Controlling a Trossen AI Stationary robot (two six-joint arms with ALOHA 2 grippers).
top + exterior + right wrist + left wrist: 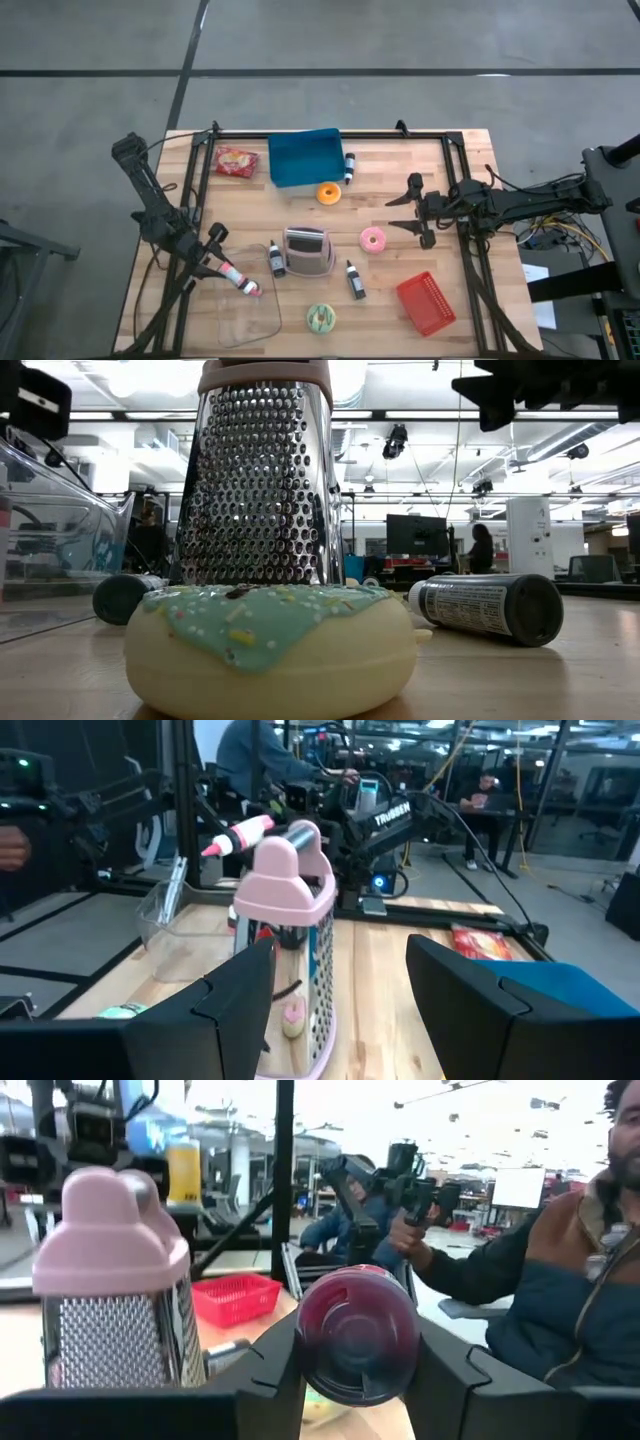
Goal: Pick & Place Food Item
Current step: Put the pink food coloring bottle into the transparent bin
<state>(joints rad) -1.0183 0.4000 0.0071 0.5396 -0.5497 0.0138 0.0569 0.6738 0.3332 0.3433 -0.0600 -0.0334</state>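
My left gripper (230, 270) is shut on a pink squeeze bottle with a red tip (243, 282), held over the rim of a clear plastic container (247, 318). The bottle's round dark-red end (355, 1335) faces the left wrist camera; the right wrist view shows the bottle (245, 833) higher than the grater. My right gripper (403, 211) is open and empty above the table, right of a pink donut (373, 239); it also shows in its own view (340, 995). An orange donut (329, 193) and a green-iced donut (320, 318) lie flat on the table. My left gripper pinches the squeeze bottle between its two fingers (270, 1375), which lie along the bottle's body (400, 1355). The bottle sticks out past the fingertips, red tip (211, 848) leading toward the table's near right. It is lifted clear of the table, roughly level.
A pink-topped metal grater (308, 250) stands mid-table. Dark bottles (277, 260) (354, 280) lie beside it, a third (349, 167) by a blue bin (305, 158). A red bag (236, 161) lies far left, a red basket (427, 303) near right. A person (560, 1280) stands beyond the table.
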